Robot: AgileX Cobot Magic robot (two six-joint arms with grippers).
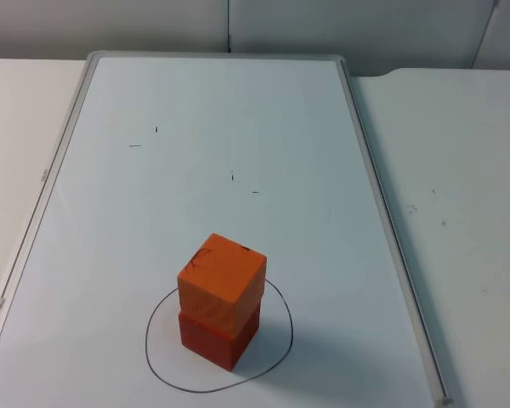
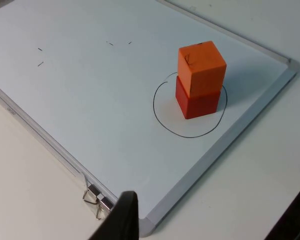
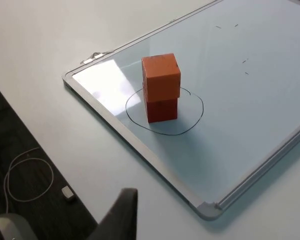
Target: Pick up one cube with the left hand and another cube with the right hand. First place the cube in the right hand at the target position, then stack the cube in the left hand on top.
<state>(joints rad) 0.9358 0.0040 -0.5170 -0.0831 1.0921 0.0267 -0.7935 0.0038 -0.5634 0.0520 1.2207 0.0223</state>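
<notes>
White table is carrying a whiteboard; low in the top view's centre I am seeing an orange cube sitting on a red cube inside a drawn circle. Whether either gripper is open, I cannot tell.

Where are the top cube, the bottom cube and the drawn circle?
Top cube point(image 1: 223, 274): top view, on its upper face.
Bottom cube point(image 1: 214, 338): top view, on its front side face.
Drawn circle point(image 1: 153, 313): top view, on its left arc on the whiteboard.
</notes>
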